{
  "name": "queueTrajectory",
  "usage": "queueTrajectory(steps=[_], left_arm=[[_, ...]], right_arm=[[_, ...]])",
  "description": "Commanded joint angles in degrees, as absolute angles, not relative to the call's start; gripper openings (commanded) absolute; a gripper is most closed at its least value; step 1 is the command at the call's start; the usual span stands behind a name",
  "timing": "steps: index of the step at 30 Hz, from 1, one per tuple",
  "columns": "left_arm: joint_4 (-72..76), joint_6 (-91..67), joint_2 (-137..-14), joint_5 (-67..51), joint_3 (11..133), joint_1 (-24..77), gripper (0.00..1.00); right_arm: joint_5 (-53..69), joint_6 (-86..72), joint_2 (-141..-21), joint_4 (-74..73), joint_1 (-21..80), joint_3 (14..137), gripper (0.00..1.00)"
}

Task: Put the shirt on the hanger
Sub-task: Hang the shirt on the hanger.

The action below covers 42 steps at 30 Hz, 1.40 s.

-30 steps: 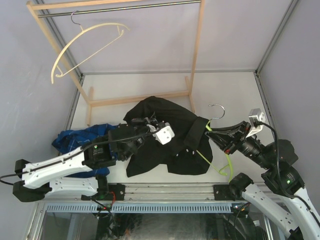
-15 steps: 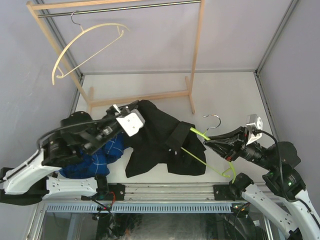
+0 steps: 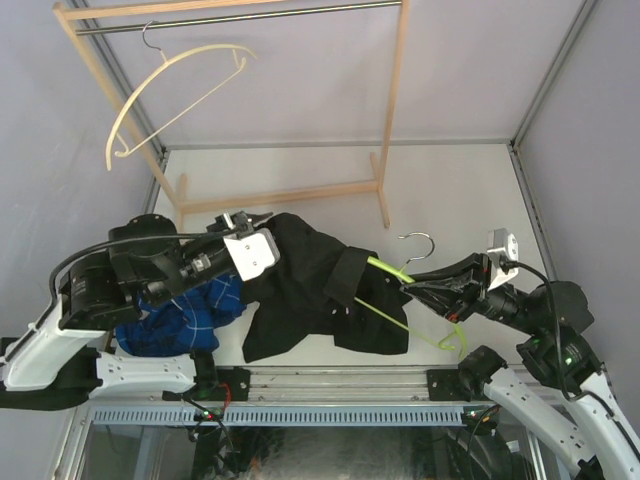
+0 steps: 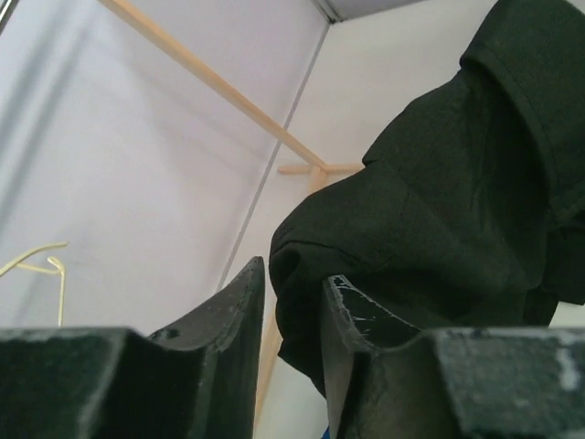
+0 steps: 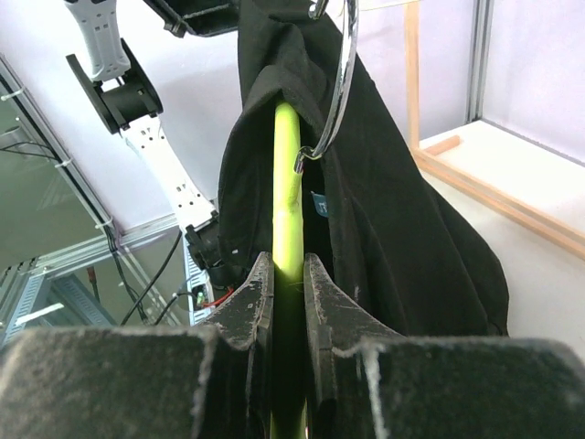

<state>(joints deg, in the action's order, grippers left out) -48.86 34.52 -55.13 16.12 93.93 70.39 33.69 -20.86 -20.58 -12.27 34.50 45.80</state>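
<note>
Threading was in hand near the counter's front edge: the right gripper point(image 5: 286, 262) clamped the hanger point(image 5: 285, 174), the left gripper point(image 4: 294, 273) was opening beside the shirt point(image 3: 300, 280), which next needed drawing over the bare arm.

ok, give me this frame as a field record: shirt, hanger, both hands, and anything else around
shirt: black, hanging above the table, one side draped over a hanger arm
hanger: lime green, one arm under the cloth, silver hook clear
right hand: shut on the hanger's arm
left hand: opening beside the shirt's edge
blue plaid shirt: heaped below the left arm
cream hanger: hanging on the wooden rack
</note>
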Motion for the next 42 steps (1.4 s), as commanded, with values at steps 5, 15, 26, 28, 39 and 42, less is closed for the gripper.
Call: queueTrajectory(steps=[5,15,26,28,39,42], left_arm=[[-43.03,31.47,-52.32,23.35,91.26,67.82,0.69],[-33.86,27.29,-48.4,30.71,85.49,65.21,0.92],[-23.26,13.25,-54.35,21.97,82.29,65.14,1.0],[-22.7,14.02,-58.41,23.13,83.57,67.22,1.0],[-21.1,17.95,-75.54,27.92,89.59,72.96,1.0],[-20.96,20.22,-79.01,34.34,89.74,73.57,1.0]], right_arm=[[31.34,-22.78,-21.18,-4.03,35.79,45.15,0.0],[19.22,-24.52,-22.46,-6.86,36.12,44.98,0.0],[1.77,-31.53,-26.34,-8.12,36.12,44.68,0.0],[1.19,-32.79,-28.49,-6.99,36.37,44.71,0.0],[0.25,-33.82,-33.31,-3.5,39.1,44.72,0.0],[0.24,-33.76,-32.91,-3.79,39.28,44.73,0.0]])
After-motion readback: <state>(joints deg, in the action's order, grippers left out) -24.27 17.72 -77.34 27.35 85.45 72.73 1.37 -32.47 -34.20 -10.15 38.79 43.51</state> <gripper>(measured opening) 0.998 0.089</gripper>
